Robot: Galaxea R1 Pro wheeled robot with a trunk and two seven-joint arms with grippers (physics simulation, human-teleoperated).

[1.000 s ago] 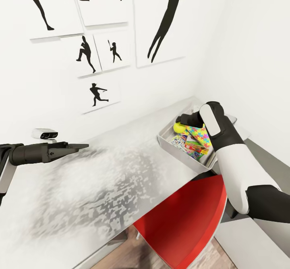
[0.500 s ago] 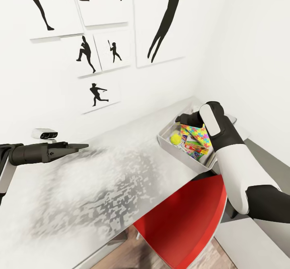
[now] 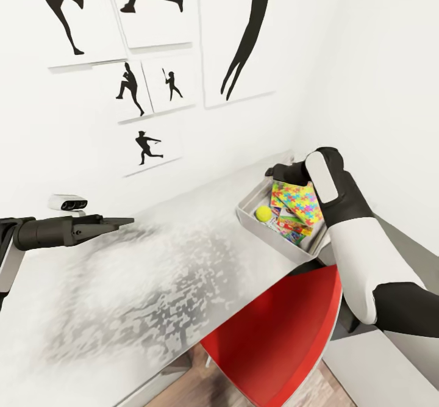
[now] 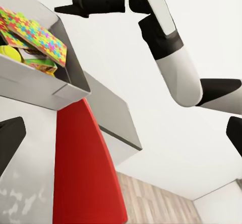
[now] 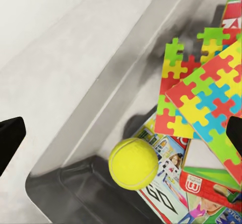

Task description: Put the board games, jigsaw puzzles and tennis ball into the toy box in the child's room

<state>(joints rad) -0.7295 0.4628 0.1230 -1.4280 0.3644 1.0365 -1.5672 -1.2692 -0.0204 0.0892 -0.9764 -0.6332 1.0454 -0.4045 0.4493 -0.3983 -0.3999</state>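
The light grey toy box (image 3: pixel 249 210) stands at the table's right end by the corner of the walls. Inside it the tennis ball (image 3: pixel 263 213) rests on a printed board game (image 3: pixel 291 229), beside two overlapping jigsaw puzzles (image 3: pixel 297 201) that lean tilted. My right gripper (image 3: pixel 277 172) hovers open just above the box's far side. Its wrist view looks down on the ball (image 5: pixel 133 163), the puzzles (image 5: pixel 212 103) and a board game lid (image 5: pixel 169 181). My left gripper (image 3: pixel 116 221) is open, held over the table's left part, far from the box (image 4: pixel 45 90).
A red chair (image 3: pixel 280 334) is tucked under the table's (image 3: pixel 152 273) front edge, below the toy box. Black baseball-player silhouette pictures (image 3: pixel 149 144) hang on the wall behind. A lower grey cabinet top (image 3: pixel 405 239) lies to the right, and wood floor (image 3: pixel 195 388) shows below.
The tennis ball dropped from the right gripper's fingers into the toy box and settled near its left side. The right gripper rose a little. The view shifted slightly.
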